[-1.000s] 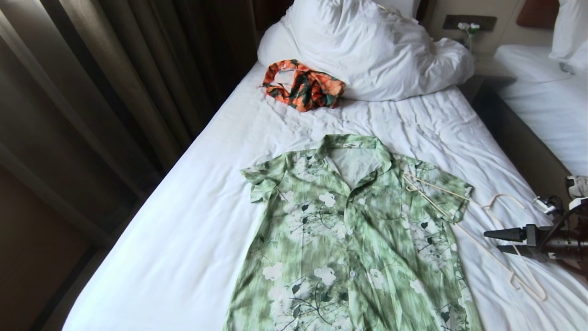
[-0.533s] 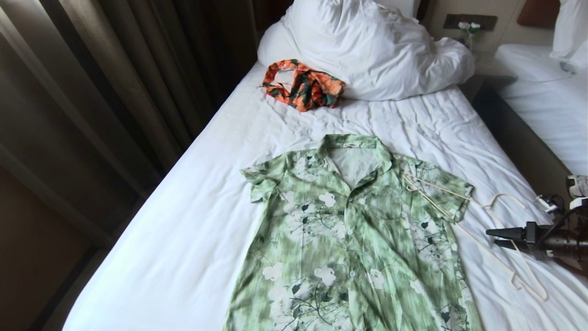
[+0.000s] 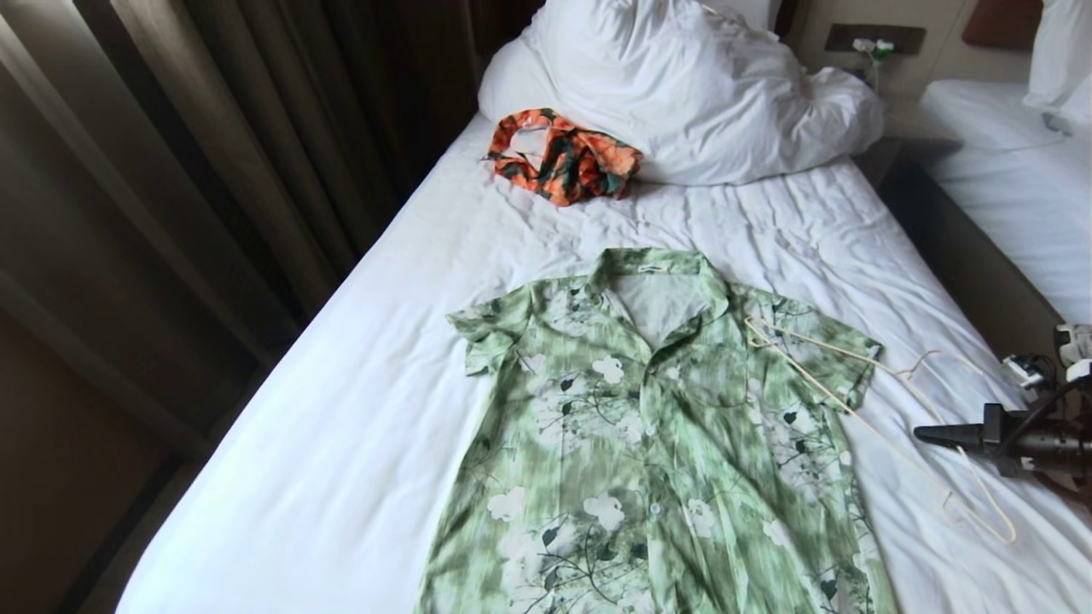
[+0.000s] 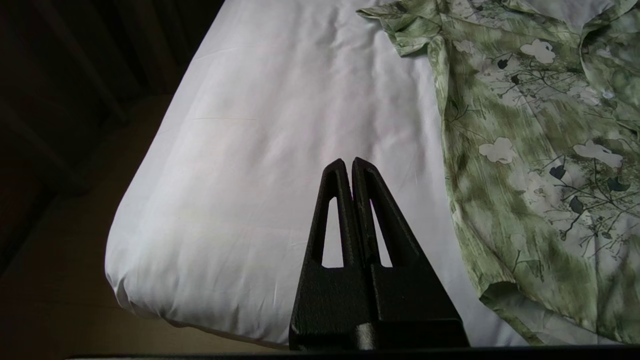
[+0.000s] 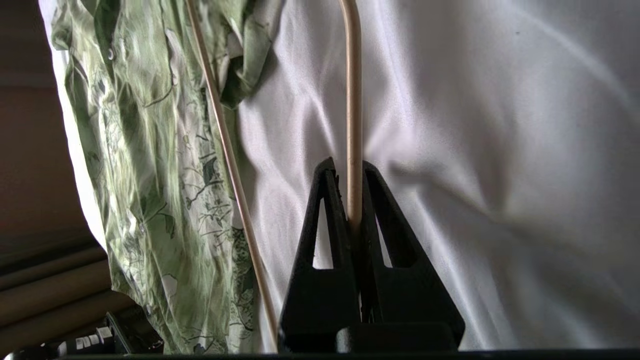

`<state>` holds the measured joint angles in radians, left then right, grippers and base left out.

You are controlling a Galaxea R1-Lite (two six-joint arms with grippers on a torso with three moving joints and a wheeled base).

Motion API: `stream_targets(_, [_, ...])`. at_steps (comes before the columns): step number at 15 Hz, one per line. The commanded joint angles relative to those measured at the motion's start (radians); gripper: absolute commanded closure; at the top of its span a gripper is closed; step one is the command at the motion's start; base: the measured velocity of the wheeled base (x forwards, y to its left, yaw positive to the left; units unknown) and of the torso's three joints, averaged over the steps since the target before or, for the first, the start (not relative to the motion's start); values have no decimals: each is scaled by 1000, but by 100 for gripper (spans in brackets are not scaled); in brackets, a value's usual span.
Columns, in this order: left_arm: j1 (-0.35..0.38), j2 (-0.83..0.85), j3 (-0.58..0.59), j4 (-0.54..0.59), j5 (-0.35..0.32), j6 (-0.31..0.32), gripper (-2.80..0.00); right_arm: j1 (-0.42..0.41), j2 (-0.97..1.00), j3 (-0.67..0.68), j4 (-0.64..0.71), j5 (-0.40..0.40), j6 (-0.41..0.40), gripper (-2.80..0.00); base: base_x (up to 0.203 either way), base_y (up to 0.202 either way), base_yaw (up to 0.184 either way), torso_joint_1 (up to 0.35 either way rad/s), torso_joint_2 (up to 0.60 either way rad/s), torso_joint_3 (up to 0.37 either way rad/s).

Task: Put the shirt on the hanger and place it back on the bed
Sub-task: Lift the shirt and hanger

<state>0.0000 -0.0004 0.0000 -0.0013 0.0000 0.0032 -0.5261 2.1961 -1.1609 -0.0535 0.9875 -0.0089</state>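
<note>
One hanger (image 3: 862, 409), cream wire, on the bed (image 3: 358, 409), one end over the shirt (image 3: 648, 426) sleeve; right gripper (image 5: 348, 170) clenched on its bar. Left gripper (image 4: 348, 165) closed, empty, above bare sheet beside shirt.

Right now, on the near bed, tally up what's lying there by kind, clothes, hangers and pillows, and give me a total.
Garments: 2, the green floral shirt and the orange patterned garment
Hangers: 1, the cream wire hanger, clamped in the right gripper
Pillows: none clearly seen; whether there are any in the white heap cannot be told
Total: 3, not counting the white heap
</note>
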Motion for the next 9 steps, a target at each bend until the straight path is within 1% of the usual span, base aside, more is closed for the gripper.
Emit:
stream_targets(1, [0, 0, 0, 0, 0, 0, 0, -11, -54, 2, 2, 7, 0, 0, 0, 0, 0, 0, 0, 0])
stream_targets(6, [0, 0, 0, 0, 0, 0, 0, -41, -225, 8, 66, 11, -6, 0, 0, 0, 0, 0, 0, 0])
stream_targets(8, [0, 0, 0, 0, 0, 0, 0, -43, -302, 7, 87, 29, -37, 0, 0, 0, 0, 0, 0, 0])
stream_targets(9, [0, 0, 0, 0, 0, 0, 0, -43, -339, 4, 111, 34, -70, 0, 0, 0, 0, 0, 0, 0])
